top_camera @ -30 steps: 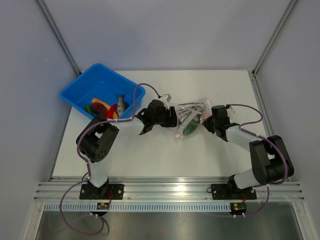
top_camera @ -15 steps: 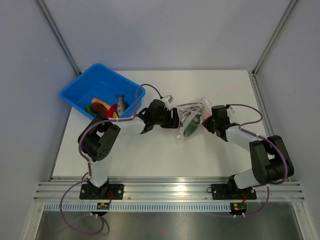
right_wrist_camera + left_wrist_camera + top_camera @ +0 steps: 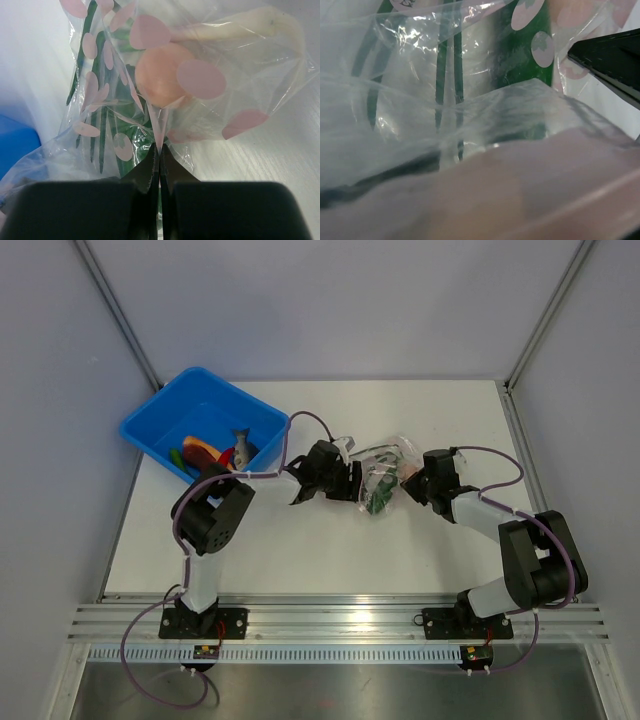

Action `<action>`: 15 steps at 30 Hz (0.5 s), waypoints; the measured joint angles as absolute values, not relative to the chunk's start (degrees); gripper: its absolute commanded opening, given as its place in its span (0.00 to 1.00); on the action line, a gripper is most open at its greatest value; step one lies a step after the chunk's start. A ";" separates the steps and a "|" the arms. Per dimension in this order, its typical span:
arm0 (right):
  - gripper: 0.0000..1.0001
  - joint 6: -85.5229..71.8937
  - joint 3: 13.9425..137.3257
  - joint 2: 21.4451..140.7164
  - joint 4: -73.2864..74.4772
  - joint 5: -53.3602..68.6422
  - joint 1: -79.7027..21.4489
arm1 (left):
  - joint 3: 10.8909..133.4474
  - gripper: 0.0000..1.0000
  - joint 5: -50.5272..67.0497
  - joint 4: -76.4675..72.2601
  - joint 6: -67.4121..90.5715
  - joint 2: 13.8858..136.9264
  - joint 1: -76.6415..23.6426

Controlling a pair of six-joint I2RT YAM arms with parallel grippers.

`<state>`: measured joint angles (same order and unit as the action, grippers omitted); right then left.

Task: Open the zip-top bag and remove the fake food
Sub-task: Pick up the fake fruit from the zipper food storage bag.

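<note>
Our white tabletop point(image 3: 300, 550) has a blue plastic bin point(image 3: 160, 405) at its far left corner. The clear crinkly zip-top bag point(image 3: 385, 462) lies mid-tabletop, holding a green toy vegetable point(image 3: 131, 152). Our right fingers point(image 3: 159, 167) pinch the bag tight. Our left fingers point(image 3: 350, 480) touch it, held apart.

1. Lying on the table point(image 3: 300, 550), about midway across: zip-top bag point(image 3: 383, 472).
2. Flanking the zip-top bag: left gripper point(image 3: 352, 481) at its left edge, right gripper point(image 3: 408, 483) at its right edge.
3. Resting inside the zip-top bag: vegetable point(image 3: 377, 502) and egg-like ball point(image 3: 161, 75).
4. Sitting well left of and behind the zip-top bag: bin point(image 3: 160, 420), holding fish point(image 3: 243, 447).
</note>
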<state>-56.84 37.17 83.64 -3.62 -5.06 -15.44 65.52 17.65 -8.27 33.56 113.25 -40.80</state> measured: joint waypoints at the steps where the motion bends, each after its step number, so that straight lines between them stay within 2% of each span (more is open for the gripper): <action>1: 0.00 -56.77 37.17 83.64 -3.68 -4.93 -15.44 | 65.84 0.64 17.45 -7.79 33.39 113.51 -40.91; 6: 0.00 -56.71 37.17 83.64 -4.16 -4.54 -15.44 | 66.61 0.64 14.11 -6.63 31.92 113.65 -41.34; 11: 0.00 -56.53 37.15 83.64 -4.95 -3.38 -15.44 | 66.61 0.54 10.39 -6.92 29.10 113.65 -41.56; 15: 0.00 -56.47 37.15 83.64 -5.15 -2.98 -15.44 | 66.63 0.56 10.46 -6.63 27.97 113.65 -41.58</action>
<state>-56.47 37.15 83.64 -5.15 -2.98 -15.44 66.63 10.46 -6.63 27.97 113.65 -41.58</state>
